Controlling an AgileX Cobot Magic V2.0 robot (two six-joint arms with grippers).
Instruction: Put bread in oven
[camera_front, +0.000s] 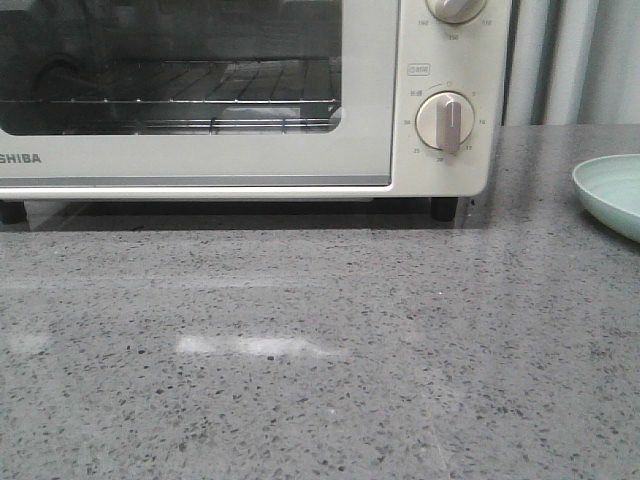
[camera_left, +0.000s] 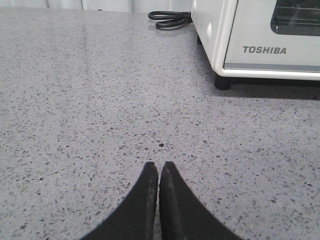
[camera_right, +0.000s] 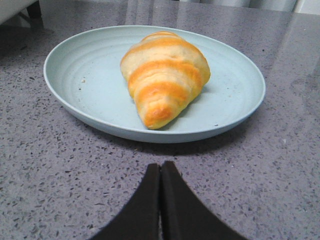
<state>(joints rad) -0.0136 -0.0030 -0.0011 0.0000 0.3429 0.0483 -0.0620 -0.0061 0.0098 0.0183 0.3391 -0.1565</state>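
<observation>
Nothing started: both your left gripper (camera_left: 159, 172) and right gripper (camera_right: 160, 172) are clenched empty, so open the right for the bread (camera_right: 164, 75) at twelve o'clock.

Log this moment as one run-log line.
phase: before pickup | bread: on plate | oven: door closed | left gripper: shut, empty | right gripper: shut, empty, facing bread

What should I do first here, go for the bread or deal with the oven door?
Probably the door first: the oven looks shut, its glass front flush over the wire rack, while the bread lies untouched on the pale blue plate. The left gripper is shut, empty and nearer the oven, so I would open its fingers and move it toward the door.
</observation>
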